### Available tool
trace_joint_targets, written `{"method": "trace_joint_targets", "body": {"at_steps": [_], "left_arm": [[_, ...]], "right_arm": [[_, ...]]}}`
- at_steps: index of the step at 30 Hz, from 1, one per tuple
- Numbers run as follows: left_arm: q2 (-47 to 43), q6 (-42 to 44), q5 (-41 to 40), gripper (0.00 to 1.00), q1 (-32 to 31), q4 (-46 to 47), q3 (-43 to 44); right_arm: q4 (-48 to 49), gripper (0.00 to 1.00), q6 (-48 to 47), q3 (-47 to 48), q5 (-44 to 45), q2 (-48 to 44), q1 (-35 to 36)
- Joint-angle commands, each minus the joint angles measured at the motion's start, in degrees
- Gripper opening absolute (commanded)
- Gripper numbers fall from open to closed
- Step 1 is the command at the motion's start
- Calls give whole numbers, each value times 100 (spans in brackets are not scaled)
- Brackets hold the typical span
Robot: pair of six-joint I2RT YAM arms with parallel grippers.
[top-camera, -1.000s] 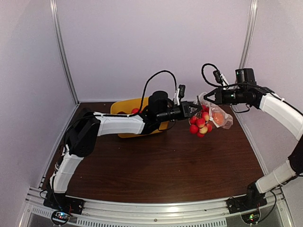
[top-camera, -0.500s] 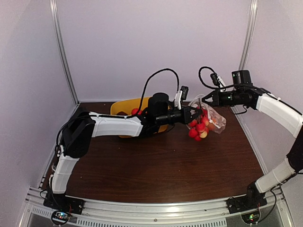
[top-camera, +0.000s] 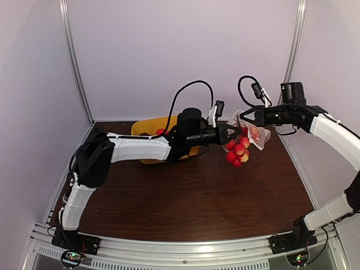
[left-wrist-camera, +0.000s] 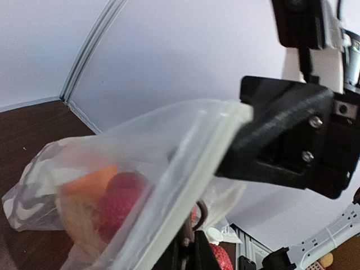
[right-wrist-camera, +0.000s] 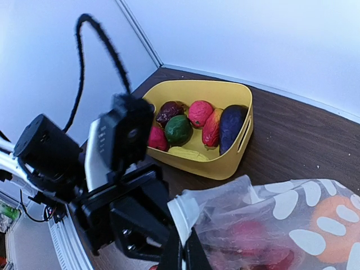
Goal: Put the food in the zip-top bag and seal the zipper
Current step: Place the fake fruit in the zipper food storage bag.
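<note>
No writing, label, brand, number or sign can be read in any of the views. The only printing is on the zip-top bag [right-wrist-camera: 281, 216], and it is a pattern of plain white dots, not letters. Small lit indicator lights show on the arm bases at the near edge of the bench [top-camera: 197, 197], too small to make out any marking.

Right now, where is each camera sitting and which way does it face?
Top external: above and behind the bases, looking down on the table; both arms show, left gripper holding the cherry bunch.
Left wrist: faces the right gripper pinching the zip-top bag; own fingertips at bottom.
Right wrist: faces the left gripper and yellow tub; own fingers at bottom.
Both wrist views share the bag.
</note>
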Motion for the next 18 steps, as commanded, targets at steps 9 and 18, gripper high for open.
{"method": "trace_joint_targets", "body": {"at_steps": [9,18], "left_arm": [[379,-1868,215,0,303,387,670],[236,-4835,-239,0,384,2635,-199]], "right_arm": [[-369,0,-1187,-471,218,-391,670],[-737,0,-1609,-609,1067,-396,672]]}}
